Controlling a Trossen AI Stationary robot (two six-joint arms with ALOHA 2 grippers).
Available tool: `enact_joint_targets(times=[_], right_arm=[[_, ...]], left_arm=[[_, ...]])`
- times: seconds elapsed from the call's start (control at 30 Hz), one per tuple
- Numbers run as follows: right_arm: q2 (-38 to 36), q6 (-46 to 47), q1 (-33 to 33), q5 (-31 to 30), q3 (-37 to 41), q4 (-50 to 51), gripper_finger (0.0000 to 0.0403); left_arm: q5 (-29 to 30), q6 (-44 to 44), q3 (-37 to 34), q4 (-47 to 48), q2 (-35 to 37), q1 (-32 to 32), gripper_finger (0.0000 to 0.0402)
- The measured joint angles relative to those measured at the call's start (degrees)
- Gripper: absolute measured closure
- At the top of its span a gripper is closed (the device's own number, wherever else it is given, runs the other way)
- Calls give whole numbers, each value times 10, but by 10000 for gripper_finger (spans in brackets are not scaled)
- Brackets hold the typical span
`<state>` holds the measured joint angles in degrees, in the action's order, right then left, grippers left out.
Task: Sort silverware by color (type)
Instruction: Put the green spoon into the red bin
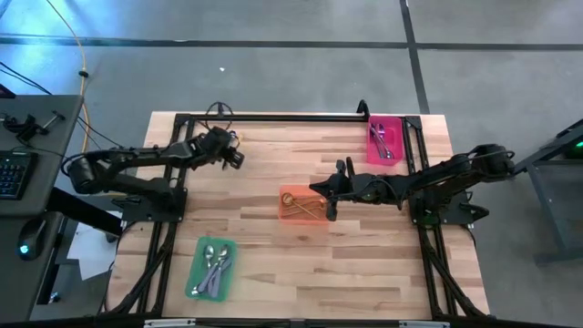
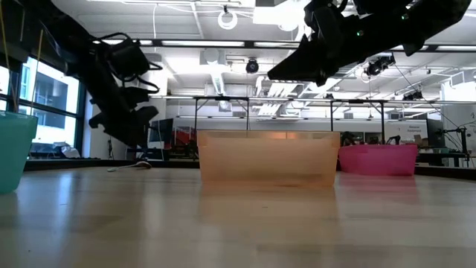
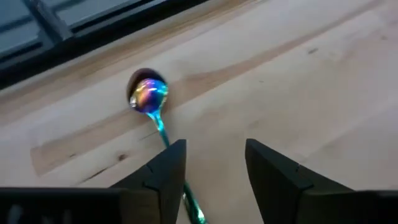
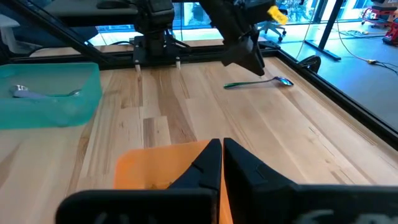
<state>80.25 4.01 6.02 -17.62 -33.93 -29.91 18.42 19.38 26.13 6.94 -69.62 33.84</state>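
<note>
Robotics lab/workshop: open-plan hall w/ exposed ceiling ducts (image 2: 223,74), strip lights, rows of black-framed workbenches (image 2: 223,100), concrete floor (image 1: 273,73), big windows (image 2: 44,97).

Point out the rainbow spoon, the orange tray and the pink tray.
rainbow spoon (image 3: 149,95): left wrist view, on its bowl.
orange tray (image 2: 265,157): low view, on its near wall.
pink tray (image 1: 373,148): high view, on its left rim.

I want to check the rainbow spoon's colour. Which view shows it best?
The left wrist view: the rainbow spoon lies close, bowl clear. The right wrist view shows it far off; the high view hardly shows it, the low view only a faint streak.
</note>
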Motion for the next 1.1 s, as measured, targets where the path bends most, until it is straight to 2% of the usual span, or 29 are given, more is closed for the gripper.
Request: enact_joint_targets(times=[0.33, 0.6, 0.73, 0.87, 1.03, 1.1], right_arm=[[0, 0, 0, -1, 0, 0, 403], [0, 4, 0, -1, 0, 0, 403], [0, 5, 0, -1, 0, 0, 403], [0, 5, 1, 0, 0, 0, 403], [0, 7, 1, 1, 0, 0, 403], [0, 7, 1, 1, 0, 0, 403]], left_arm=[[-45, -53, 0, -15, -59, 77, 243], [-53, -95, 9, -45, -127, 96, 249], [-59, -114, 25, -20, -140, 94, 277], [-66, -138, 27, -11, -144, 89, 322], [-102, -173, 27, -11, -144, 88, 383], [-105, -180, 26, -11, -143, 88, 394]])
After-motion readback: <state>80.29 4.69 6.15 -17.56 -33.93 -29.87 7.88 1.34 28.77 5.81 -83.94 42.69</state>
